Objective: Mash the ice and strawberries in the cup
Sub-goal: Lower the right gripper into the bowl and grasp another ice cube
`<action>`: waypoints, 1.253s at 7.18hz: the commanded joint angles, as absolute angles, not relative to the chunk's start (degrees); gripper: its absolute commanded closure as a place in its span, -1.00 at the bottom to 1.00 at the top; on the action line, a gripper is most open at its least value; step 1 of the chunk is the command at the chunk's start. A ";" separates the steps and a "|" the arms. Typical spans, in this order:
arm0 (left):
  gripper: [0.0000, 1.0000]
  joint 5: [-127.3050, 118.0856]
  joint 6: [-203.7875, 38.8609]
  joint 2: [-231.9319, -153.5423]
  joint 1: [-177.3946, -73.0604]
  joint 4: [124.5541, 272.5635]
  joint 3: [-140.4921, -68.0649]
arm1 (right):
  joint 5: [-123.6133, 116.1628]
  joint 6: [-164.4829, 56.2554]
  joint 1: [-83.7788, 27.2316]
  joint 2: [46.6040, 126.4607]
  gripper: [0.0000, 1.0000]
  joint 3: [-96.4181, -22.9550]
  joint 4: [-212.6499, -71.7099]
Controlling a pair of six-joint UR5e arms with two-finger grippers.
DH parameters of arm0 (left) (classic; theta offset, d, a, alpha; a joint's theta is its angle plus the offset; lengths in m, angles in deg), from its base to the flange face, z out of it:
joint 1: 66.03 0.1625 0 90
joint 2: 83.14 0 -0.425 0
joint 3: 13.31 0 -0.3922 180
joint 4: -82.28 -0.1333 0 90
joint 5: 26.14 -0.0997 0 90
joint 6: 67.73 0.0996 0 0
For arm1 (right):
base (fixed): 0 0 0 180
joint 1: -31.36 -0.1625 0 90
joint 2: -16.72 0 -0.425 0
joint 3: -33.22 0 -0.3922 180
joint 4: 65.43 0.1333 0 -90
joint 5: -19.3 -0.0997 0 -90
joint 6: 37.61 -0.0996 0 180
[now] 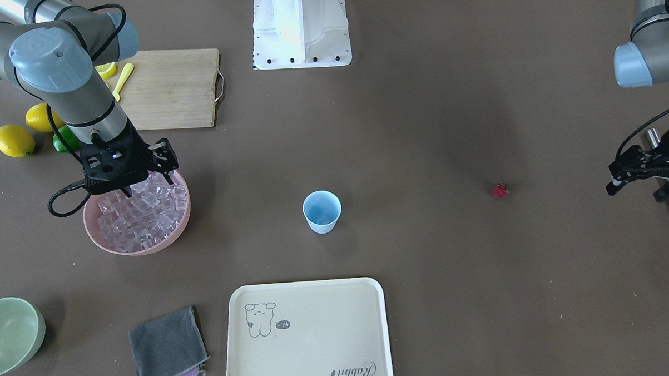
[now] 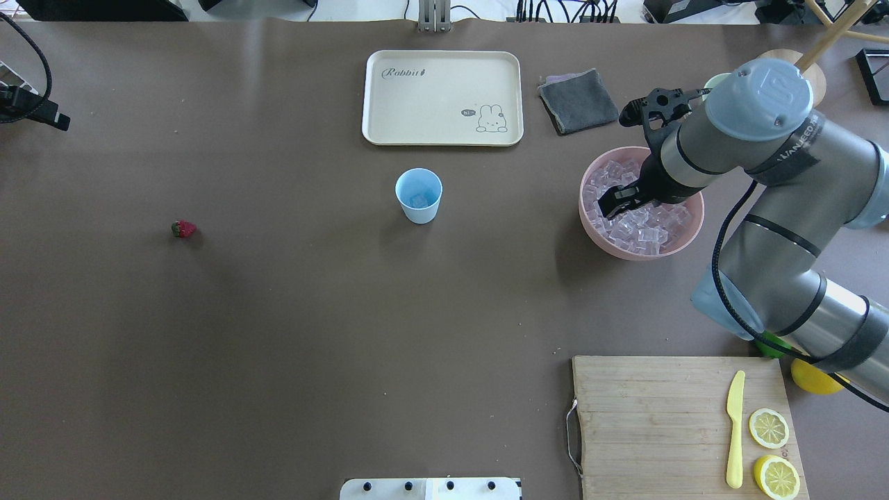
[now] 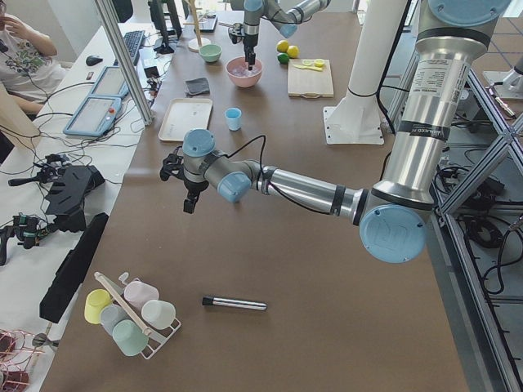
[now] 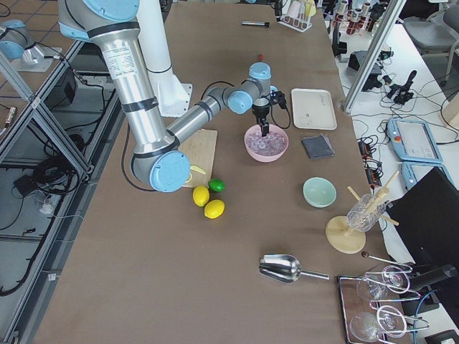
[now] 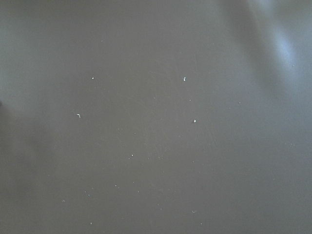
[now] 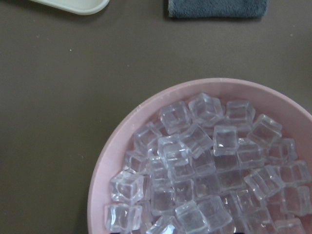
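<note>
The right tool (image 2: 615, 205) hangs tip-down straight over the ice (image 6: 204, 161), a heap of clear, glassy cubes filling the pink bowl (image 6: 105, 161). Its jaws are apart. The pale-blue cup (image 2: 419, 196) stands upright in the middle of the counter (image 2: 312, 312), on the robot's left of the bowl. The dark-red strawberry (image 2: 183, 228) lies farther left, nearer the left tool (image 1: 643, 191), whose jaws are likewise apart.

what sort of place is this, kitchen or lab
Probably a robotics lab staged as a drink-prep bench: grey-and-blue jointed robot arm over a brown-covered table, blue-framed teach tablets amid cables, a round pink bowl of clear cubes.
</note>
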State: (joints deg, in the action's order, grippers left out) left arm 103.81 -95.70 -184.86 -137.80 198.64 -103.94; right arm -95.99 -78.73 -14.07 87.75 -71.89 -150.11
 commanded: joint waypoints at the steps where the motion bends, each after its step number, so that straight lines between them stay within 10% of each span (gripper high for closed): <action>1: -0.95 103.67 -95.68 -184.66 -137.75 199.26 -104.01 | -96.37 -83.39 -12.07 88.53 -0.60 -71.28 -149.99; 9: -0.95 103.67 -95.77 -184.83 -137.75 199.35 -104.01 | -95.93 -83.67 -12.85 91.43 -0.62 -70.75 -150.07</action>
